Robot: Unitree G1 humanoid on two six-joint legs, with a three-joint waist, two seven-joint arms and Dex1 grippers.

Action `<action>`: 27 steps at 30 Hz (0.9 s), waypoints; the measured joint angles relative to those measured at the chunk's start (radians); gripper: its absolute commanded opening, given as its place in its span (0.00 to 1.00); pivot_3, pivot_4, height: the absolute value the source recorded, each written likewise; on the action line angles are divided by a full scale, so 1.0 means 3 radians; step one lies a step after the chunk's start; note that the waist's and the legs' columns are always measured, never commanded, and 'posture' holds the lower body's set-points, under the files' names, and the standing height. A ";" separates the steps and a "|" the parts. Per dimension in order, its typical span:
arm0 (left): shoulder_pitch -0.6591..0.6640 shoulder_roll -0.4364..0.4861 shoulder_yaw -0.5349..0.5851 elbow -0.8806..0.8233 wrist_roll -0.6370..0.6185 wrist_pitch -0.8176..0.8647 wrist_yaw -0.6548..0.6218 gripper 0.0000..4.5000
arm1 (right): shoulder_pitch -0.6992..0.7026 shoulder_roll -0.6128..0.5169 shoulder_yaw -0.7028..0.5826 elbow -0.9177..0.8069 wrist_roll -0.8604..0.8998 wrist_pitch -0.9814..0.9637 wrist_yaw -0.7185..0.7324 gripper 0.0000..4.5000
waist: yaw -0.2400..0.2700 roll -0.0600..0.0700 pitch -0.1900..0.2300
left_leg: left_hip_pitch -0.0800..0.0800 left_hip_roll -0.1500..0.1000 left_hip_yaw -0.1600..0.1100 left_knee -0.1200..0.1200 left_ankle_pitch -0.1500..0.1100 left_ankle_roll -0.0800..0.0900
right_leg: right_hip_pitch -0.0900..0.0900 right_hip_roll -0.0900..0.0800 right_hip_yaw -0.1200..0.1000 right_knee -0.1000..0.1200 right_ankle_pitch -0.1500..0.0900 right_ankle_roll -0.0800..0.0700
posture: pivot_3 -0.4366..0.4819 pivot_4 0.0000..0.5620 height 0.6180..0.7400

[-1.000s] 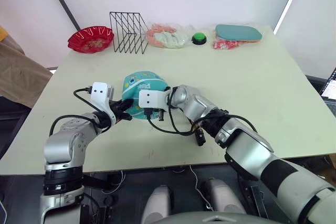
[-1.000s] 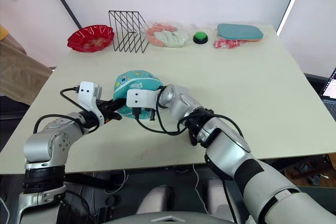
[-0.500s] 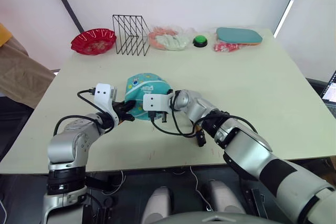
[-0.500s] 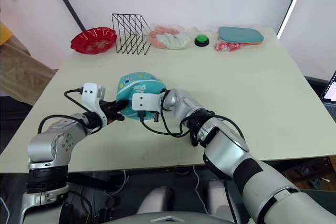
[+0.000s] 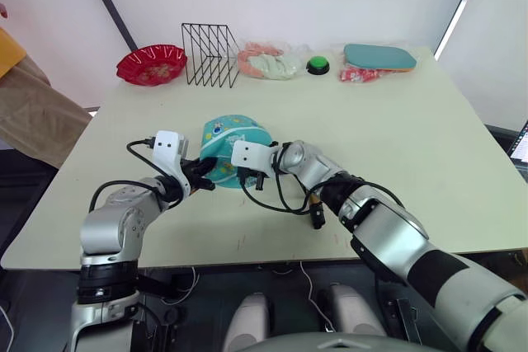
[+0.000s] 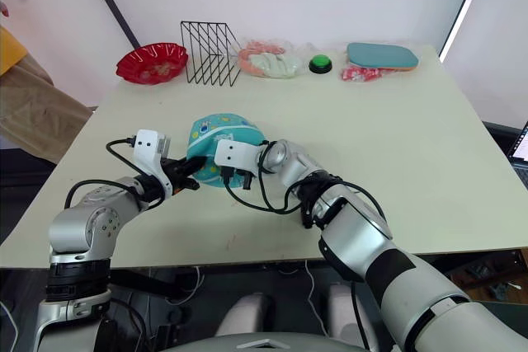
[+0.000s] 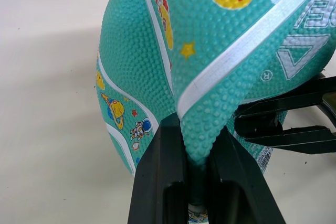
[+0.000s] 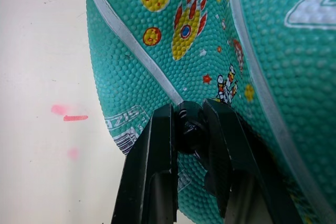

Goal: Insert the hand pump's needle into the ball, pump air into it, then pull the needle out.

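The ball (image 5: pixel 232 134) is teal, soft and partly collapsed, lying mid-table. My left gripper (image 7: pixel 197 129) is shut on a raised fold of its skin from the left side. From the right, my right gripper (image 8: pixel 188 111) is shut on a small black fitting (image 8: pixel 190 125) pressed against the ball's lower surface. The needle's pin is hidden where the fitting meets the rubber. In the head views the two grippers (image 5: pixel 202 179) (image 5: pixel 247 176) sit close together at the ball's near side. The hand pump is mostly hidden behind my right forearm.
Along the table's far edge stand a red bowl (image 5: pixel 151 64), a black wire rack (image 5: pixel 210 54), a plastic bag of items (image 5: pixel 268 59), a green button (image 5: pixel 315 64) and a teal paddle (image 5: pixel 379 57). A person's clothing (image 5: pixel 33 105) shows at the left.
The whole picture has shifted a little, so the camera moved. Both grippers keep the same hold at the ball.
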 measured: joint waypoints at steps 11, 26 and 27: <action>-0.0056 0.0022 -0.0008 0.0156 0.0017 -0.0181 -0.0133 0.00 | -0.0036 -0.0002 -0.0220 0.0014 0.0145 0.0039 0.0034 0.06 | 0.0002 0.0010 0.0008 | -0.0029 -0.0002 -0.0024 0.0000 0.0000 -0.0001 | -0.0015 -0.0011 -0.0028 -0.0009 0.0000 0.0000 | 0.48 0.27 1.00; -0.0086 0.0011 -0.0004 0.0152 0.0100 -0.0287 -0.0184 0.00 | 0.0035 -0.0026 -0.0140 -0.0608 -0.0058 0.0588 0.0133 0.28 | 0.0011 0.0023 0.0060 | -0.0057 -0.0008 -0.0038 0.0000 0.0001 0.0001 | -0.0033 -0.0020 -0.0073 -0.0008 0.0000 0.0000 | 0.48 0.27 1.00; -0.0105 -0.0001 -0.0007 0.0149 0.0105 -0.0280 -0.0189 0.00 | 0.0086 -0.0036 -0.0164 -0.0711 -0.0049 0.0644 0.0149 0.31 | 0.0015 0.0021 0.0062 | -0.0059 -0.0008 -0.0039 0.0000 0.0001 0.0000 | -0.0033 -0.0022 -0.0075 -0.0009 0.0000 0.0000 | 0.48 0.27 1.00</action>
